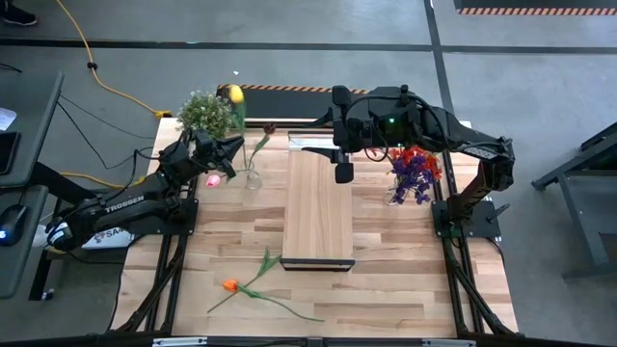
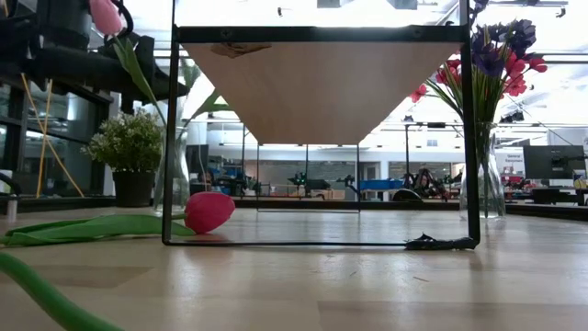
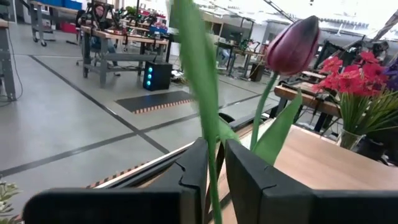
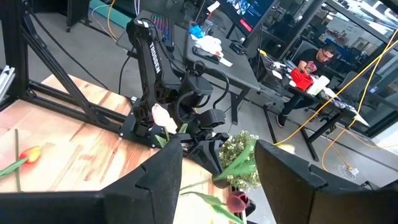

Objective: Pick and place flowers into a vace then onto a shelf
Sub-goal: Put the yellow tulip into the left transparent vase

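1. Jaws of the left gripper (image 3: 214, 165) stood only slightly apart, with the green stem of the yellow flower (image 1: 213, 179) running up between them; whether they gripped it or had begun to let go, I could not tell. The right gripper (image 1: 343, 173) hung over the far end of the shelf (image 1: 318, 207), jaws spread and holding nothing.

2. Just beyond the left jaws stood a clear vase (image 1: 253, 177) with a dark maroon flower (image 3: 292, 45) already in it. If the jaws parted before the stem found the vase mouth, I judged the yellow flower would tip out onto the counter (image 1: 386, 280), or drag against the maroon stem and rock the vase.

3. That narrow vase looked light, so a nudge from the jaws could topple it.

4. An orange flower (image 1: 229, 285) lay flat on the counter, well clear of both jaws, near the shelf's near end. A fuller vase of red and purple flowers (image 1: 415, 170) stood beside the right arm.
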Controlling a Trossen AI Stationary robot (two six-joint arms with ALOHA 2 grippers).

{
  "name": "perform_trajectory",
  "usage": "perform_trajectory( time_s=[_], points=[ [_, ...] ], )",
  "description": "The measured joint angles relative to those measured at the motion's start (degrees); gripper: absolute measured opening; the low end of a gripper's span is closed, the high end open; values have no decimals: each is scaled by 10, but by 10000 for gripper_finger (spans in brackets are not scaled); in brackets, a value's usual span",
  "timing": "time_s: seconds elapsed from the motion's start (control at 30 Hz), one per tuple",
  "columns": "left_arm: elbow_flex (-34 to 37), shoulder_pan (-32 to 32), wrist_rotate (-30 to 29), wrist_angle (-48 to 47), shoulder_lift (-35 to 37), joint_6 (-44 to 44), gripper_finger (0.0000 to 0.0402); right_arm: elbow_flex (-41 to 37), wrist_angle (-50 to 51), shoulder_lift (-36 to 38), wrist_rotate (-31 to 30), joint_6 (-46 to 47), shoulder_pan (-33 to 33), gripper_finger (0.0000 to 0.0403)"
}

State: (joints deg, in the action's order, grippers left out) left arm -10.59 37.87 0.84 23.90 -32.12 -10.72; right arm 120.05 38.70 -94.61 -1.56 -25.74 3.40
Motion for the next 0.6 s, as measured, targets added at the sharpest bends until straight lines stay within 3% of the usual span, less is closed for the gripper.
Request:
perform_trajectory(
  time_s=[0.37, 0.6],
  points=[
    [0, 0, -2, 0, 0, 17, 132, 0, 0, 0, 0, 1, 0, 193],
    [-16, 0, -52, 0, 1, 61, 147, 0, 0, 0, 0, 2, 0, 193]
  ],
)
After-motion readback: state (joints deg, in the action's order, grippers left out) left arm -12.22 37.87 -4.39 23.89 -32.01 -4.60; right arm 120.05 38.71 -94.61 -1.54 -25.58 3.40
